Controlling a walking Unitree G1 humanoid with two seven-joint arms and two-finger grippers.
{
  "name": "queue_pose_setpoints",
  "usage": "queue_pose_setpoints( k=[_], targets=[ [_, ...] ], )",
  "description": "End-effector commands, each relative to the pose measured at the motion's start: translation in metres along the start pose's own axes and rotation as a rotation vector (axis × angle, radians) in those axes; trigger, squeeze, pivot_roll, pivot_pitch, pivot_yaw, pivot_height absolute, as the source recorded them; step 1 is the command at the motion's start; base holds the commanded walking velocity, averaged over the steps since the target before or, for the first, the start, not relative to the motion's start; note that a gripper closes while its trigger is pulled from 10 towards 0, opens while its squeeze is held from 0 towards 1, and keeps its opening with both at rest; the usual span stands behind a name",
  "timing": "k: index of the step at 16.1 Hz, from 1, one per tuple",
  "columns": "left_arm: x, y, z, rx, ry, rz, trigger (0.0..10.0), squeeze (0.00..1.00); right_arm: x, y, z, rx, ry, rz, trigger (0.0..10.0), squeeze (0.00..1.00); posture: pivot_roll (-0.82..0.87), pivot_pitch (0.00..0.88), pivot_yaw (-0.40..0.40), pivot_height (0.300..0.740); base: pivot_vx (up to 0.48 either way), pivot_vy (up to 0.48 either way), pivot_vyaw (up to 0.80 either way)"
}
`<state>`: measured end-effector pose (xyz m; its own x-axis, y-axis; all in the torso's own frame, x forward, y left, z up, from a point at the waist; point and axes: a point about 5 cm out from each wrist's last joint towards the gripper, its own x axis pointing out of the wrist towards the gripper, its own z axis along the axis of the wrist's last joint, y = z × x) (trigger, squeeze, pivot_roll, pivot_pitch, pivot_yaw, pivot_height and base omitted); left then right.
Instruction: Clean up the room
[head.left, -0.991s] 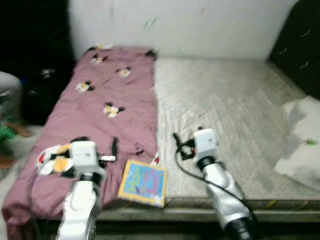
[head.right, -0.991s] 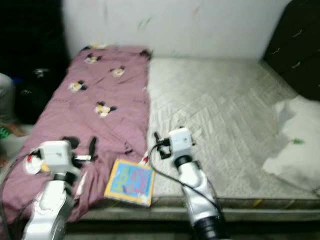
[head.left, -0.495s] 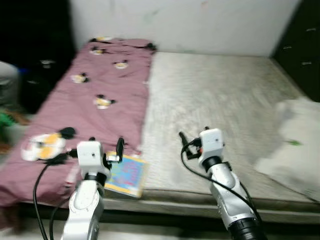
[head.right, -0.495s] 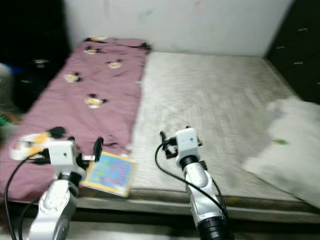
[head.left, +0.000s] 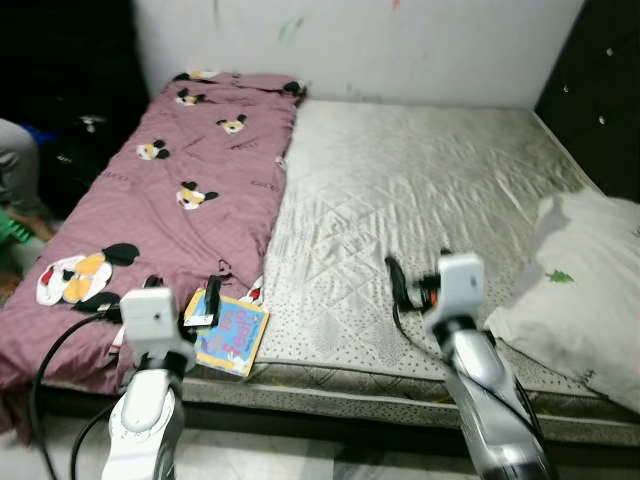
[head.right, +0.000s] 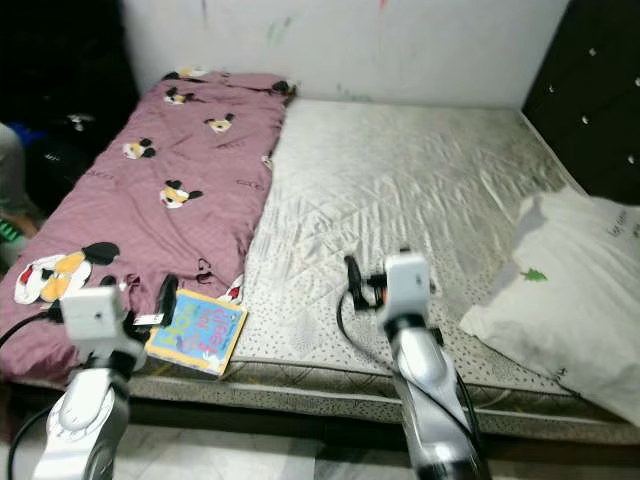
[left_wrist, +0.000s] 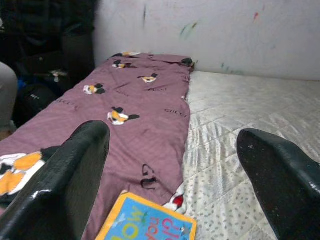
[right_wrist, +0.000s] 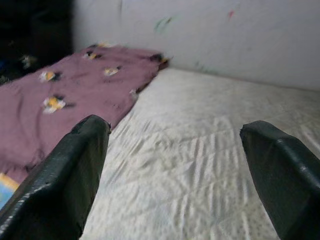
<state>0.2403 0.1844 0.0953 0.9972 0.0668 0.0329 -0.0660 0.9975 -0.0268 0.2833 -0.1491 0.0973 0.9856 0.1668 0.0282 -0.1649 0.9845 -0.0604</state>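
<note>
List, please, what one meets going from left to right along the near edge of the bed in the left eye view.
Left claw → colourful book → right claw → white pillow.

Even indoor light is falling on the mattress (head.left: 400, 200) and the white wall (head.left: 400, 45), with no harsh glare. The far left corner is sinking into darkness. Head views are looking sharp; the right wrist view is blurring softly, its background out of focus.
</note>
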Motion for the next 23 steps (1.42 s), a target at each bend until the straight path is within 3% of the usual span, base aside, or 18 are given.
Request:
queue_pose_setpoints(
  k=[1, 3, 7, 12, 20, 23],
  targets=[
    [-0.005, 0.008, 0.005, 0.019, -0.024, 0.012, 10.0, 0.0, -0.007, -0.005, 0.001, -0.015, 0.007, 0.017, 10.0, 0.0, 0.05, 0.012, -0.03, 0.74, 0.0, 0.0, 0.0],
    [-0.012, 0.017, 0.003, 0.042, -0.016, 0.025, 10.0, 0.0, -0.02, -0.014, -0.008, -0.039, 0.05, 0.016, 10.0, 0.0, 0.06, 0.013, -0.034, 0.74, 0.0, 0.0, 0.0],
    [-0.004, 0.008, 0.002, 0.022, -0.002, 0.025, 10.0, 0.0, -0.013, -0.011, -0.001, -0.045, 0.036, 0.019, 10.0, 0.0, 0.05, 0.006, -0.027, 0.74, 0.0, 0.0, 0.0],
    [-0.001, 0.007, 0.002, 0.02, 0.0, 0.025, 10.0, 0.0, -0.021, -0.005, -0.002, -0.053, 0.047, 0.052, 10.0, 0.0, 0.04, 0.004, -0.022, 0.74, 0.0, -0.344, 0.0],
    [0.0, 0.003, 0.001, 0.013, 0.005, 0.011, 10.0, 0.0, -0.018, -0.003, -0.001, -0.053, 0.056, 0.048, 10.0, 0.0, 0.04, 0.015, -0.022, 0.74, 0.0, -0.431, 0.0],
    [0.002, 0.001, 0.001, -0.007, -0.003, -0.008, 10.0, 0.0, -0.018, -0.002, -0.001, -0.054, 0.057, 0.048, 10.0, 0.0, 0.03, 0.018, -0.024, 0.74, 0.0, -0.1, 0.0]
  ],
)
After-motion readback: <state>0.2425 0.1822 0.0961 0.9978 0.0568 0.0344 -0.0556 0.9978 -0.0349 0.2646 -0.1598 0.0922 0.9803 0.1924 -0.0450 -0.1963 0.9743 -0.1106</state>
